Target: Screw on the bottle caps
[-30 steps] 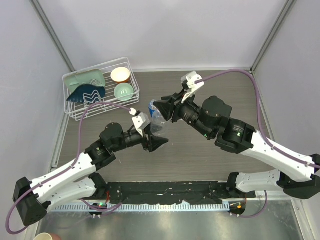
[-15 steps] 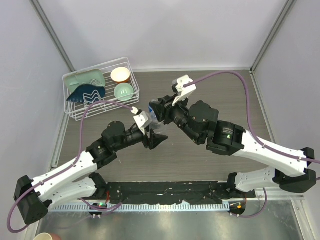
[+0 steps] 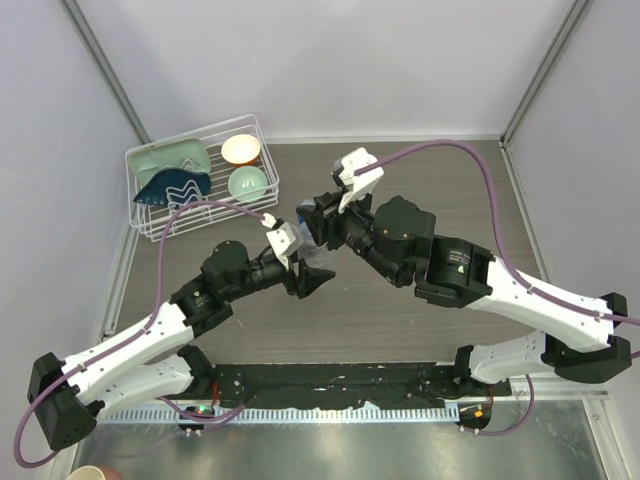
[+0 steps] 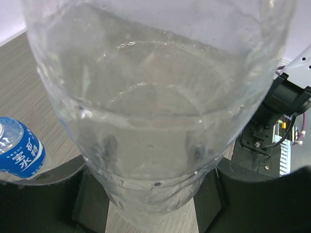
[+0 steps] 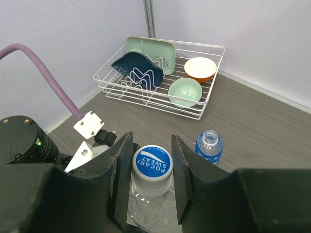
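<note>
My left gripper [image 3: 308,272] [image 4: 150,194] is shut on the lower part of the plain clear bottle [image 4: 150,107] and holds it upright above the table. In the right wrist view a white cap with a blue printed top [image 5: 151,164] sits on that bottle's neck. My right gripper [image 3: 316,214] [image 5: 151,171] is above it, its two fingers pressed on either side of the cap. The blue-label bottle [image 5: 209,146] [image 4: 19,153] stands close beside, its mouth open and capless. A second cap is not in view.
A white wire dish rack [image 3: 160,215] [image 5: 214,48] stands at the back left with a green plate, a dark blue dish, a cream bowl [image 3: 241,149] and a green bowl [image 3: 247,183]. Grey walls close in the table at the back and sides.
My right gripper has turned slightly over the top of the plain bottle with its fingers around the cap. My left gripper has kept hold of the bottle, shifting slightly.
</note>
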